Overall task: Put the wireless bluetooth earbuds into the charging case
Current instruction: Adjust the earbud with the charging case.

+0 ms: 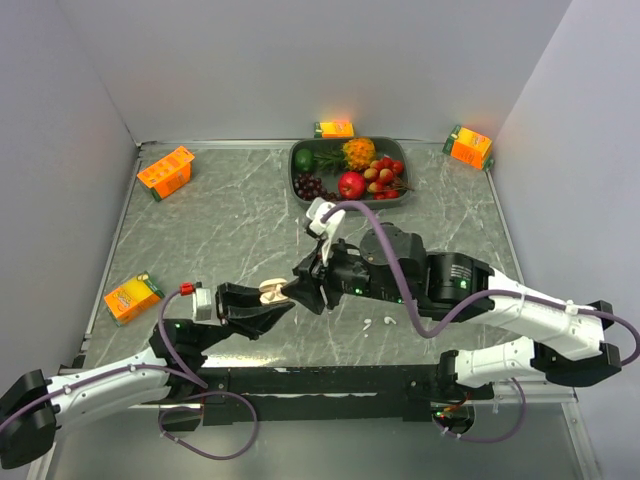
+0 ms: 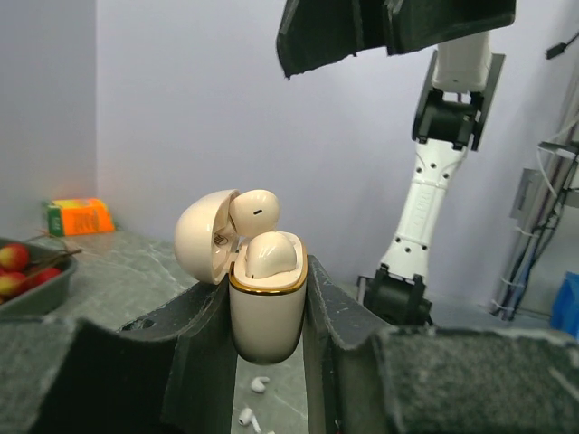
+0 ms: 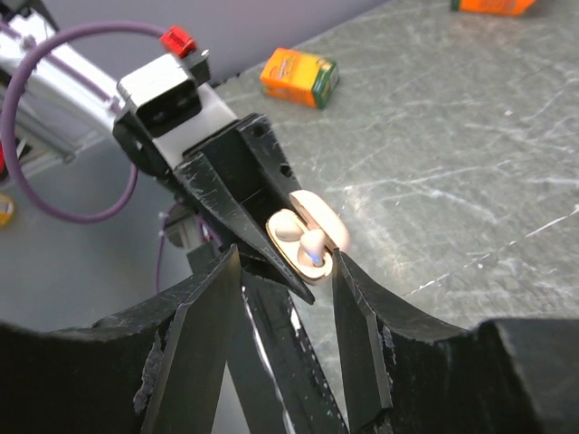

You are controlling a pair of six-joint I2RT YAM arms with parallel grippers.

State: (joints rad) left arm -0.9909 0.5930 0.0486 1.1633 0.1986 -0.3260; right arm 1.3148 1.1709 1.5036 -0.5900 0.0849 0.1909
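The left gripper (image 1: pixel 262 303) is clenched on the cream charging case (image 2: pixel 265 316), lid open, lifted; earbuds (image 2: pixel 268 254) sit inside, stems hidden; the right gripper (image 3: pixel 285 264) hangs released just beside; white earbuds lie on the marble tabletop (image 1: pixel 230 220).

The left gripper (image 2: pixel 265 287) hides the case's (image 2: pixel 267 316) flanks. Under it, white earbuds lie on the table (image 2: pixel 127 258). The tray (image 2: pixel 41 294) runs off the left edge.

Robot lab cell: plain grey partition walls (image 1: pixel 300 60), marble-look tabletop (image 1: pixel 230 220), purple cabling (image 1: pixel 397 285), fruit tray (image 1: pixel 295 165).
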